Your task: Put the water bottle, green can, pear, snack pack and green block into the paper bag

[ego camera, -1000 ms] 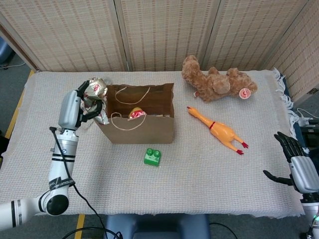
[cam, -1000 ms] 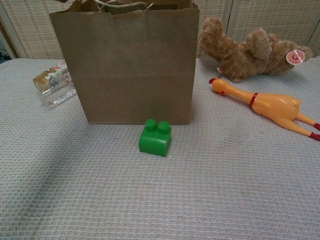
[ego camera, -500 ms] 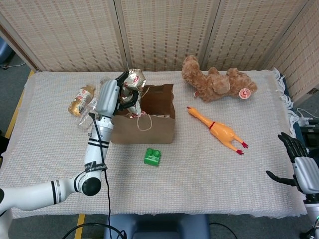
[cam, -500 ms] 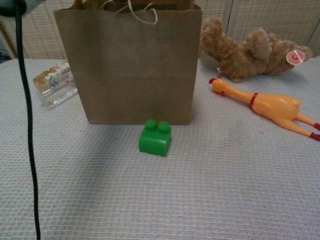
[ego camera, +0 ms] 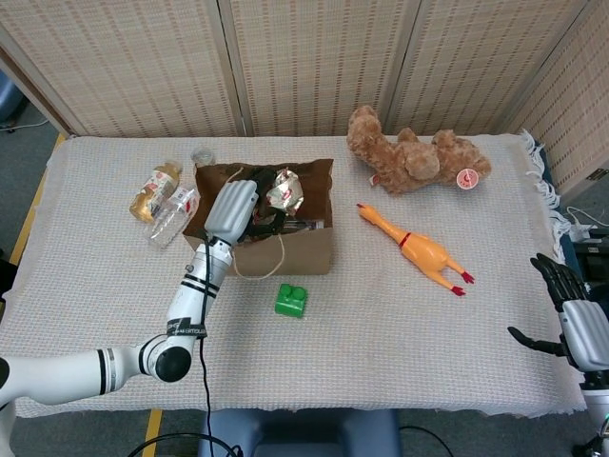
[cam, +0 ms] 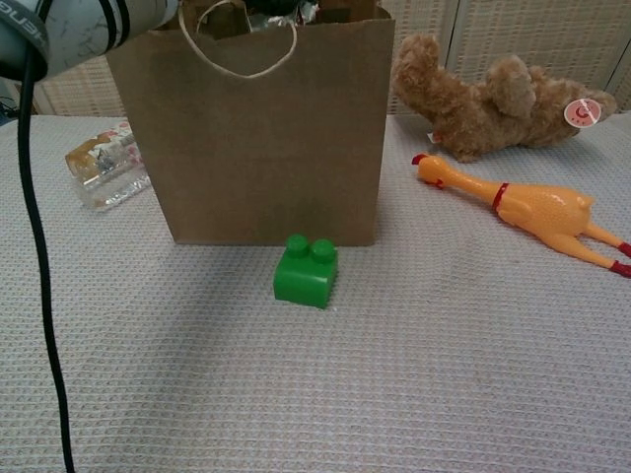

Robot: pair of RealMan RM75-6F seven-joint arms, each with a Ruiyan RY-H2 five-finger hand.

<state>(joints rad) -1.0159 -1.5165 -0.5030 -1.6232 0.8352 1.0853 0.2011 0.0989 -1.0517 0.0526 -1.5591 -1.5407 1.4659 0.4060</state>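
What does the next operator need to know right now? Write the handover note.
Left hand is over the paper bag mouth, open; the silvery snack pack is released.
Right hand is open, idle at the table's right edge.
Water bottle lies on the table left of the bag.
Green block sits in front of the bag.
Green can and pear: not visible; cannot confirm they are in the bag.
Left: drop the snack pack, then bag the bottle and block.

Upright brown paper bag [ego camera: 285, 249] mid-table, top open. Crinkled silver snack pack [ego camera: 284, 190] at its mouth, perhaps partly inside. Green two-stud plastic block [ego camera: 291, 300] just at bag's 6 o'clock. Clear plastic water bottle [ego camera: 171, 216] lying at 9 o'clock.
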